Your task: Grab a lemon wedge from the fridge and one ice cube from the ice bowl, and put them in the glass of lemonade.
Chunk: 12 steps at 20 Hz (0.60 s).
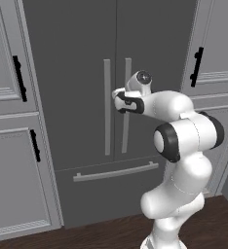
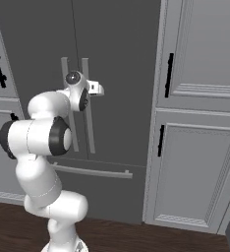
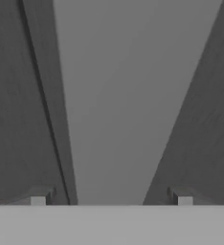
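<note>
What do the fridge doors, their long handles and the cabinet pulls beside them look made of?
Fridge: dark grey, likely painted or coated metal; flat, matte, faint streaking in the hand view. Its handle between the open end effector tips: lighter grey, smooth bar, probably brushed metal or plastic. Cabinet pulls: black, matte, metal-looking, on pale grey panelled, painted-looking cabinets.

**Fridge: Closed, Handles Accessible**

The fridge [image 1: 82, 73] is a tall dark grey double-door unit set between panelled cabinets. Both upper doors are shut, meeting at a narrow vertical seam. Two long light grey vertical handles flank this seam: the left-door handle [image 1: 107, 107] and the right-door handle [image 1: 126, 104]. A horizontal handle [image 1: 116, 171] runs across the closed lower drawer. In the hand view, one vertical handle [image 3: 128, 105] appears close up against the dark door face.
</note>
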### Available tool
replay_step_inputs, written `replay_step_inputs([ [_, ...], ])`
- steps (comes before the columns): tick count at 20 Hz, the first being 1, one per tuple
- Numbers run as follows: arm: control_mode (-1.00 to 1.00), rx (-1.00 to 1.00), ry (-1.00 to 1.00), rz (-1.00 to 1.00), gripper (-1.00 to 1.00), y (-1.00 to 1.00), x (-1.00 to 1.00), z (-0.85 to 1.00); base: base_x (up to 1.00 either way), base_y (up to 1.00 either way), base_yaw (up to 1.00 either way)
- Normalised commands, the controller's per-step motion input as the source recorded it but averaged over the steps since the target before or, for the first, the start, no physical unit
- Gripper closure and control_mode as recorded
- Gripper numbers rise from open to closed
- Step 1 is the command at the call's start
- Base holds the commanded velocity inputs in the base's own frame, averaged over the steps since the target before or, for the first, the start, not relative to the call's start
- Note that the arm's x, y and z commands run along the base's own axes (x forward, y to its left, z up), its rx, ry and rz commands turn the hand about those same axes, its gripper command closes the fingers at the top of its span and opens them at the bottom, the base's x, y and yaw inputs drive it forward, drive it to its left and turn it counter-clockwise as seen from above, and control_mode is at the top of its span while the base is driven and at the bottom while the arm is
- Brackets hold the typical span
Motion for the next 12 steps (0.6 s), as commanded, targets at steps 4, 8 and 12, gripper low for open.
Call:
replay_step_inputs([
  [4, -1.0, 0.0, 0.0, 0.0, 1.0, 0.06, 0.49, -0.04, 0.0, 0.0, 0.0],
  [8, -1.0, -0.01, 0.0, -0.01, 1.0, -0.23, 0.03, 0.06, 0.0, 0.0, 0.0],
  [12, -1.0, 0.0, 0.0, -0.11, 1.0, -0.69, -0.51, 0.1, 0.0, 0.0, 0.0],
])
